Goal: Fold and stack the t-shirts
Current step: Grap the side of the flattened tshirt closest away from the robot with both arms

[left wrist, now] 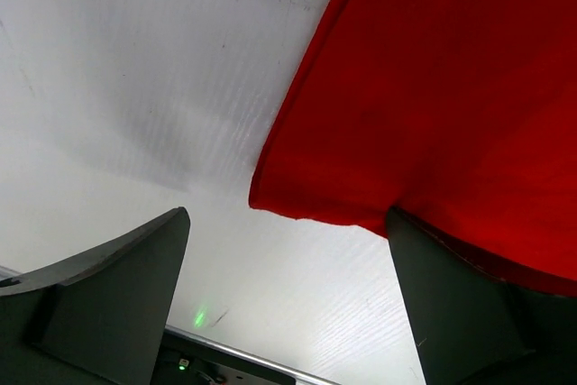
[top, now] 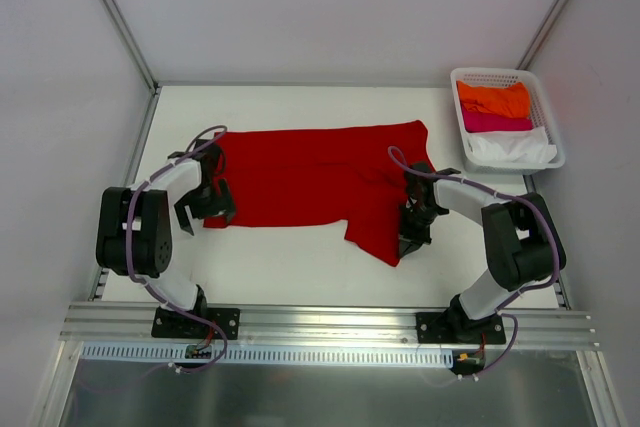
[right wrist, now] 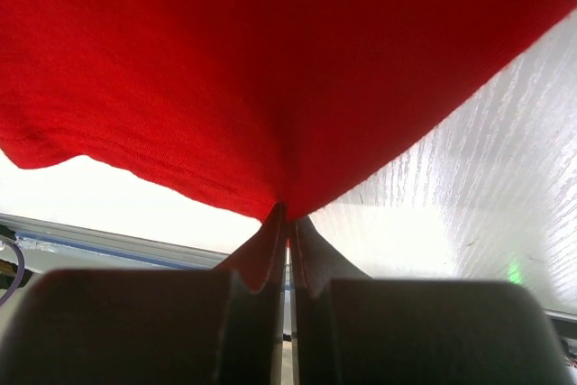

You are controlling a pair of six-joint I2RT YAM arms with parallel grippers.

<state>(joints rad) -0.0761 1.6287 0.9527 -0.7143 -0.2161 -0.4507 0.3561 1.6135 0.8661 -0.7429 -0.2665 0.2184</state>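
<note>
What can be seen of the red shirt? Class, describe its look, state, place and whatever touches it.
The red shirt is plain, deep red, soft-looking cloth with no print showing. It lies spread sideways on the white table, mostly flat with slight creases, and one part reaches toward the near edge on the right. The right gripper is shut on the edge of that part. The left gripper is open at the shirt's near left corner, one finger against the cloth edge.

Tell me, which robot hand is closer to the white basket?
Right. The right gripper, shut on the red shirt, is left of the basket, toward the near edge. The left gripper, open, is at the shirt's opposite end, much farther.
</note>
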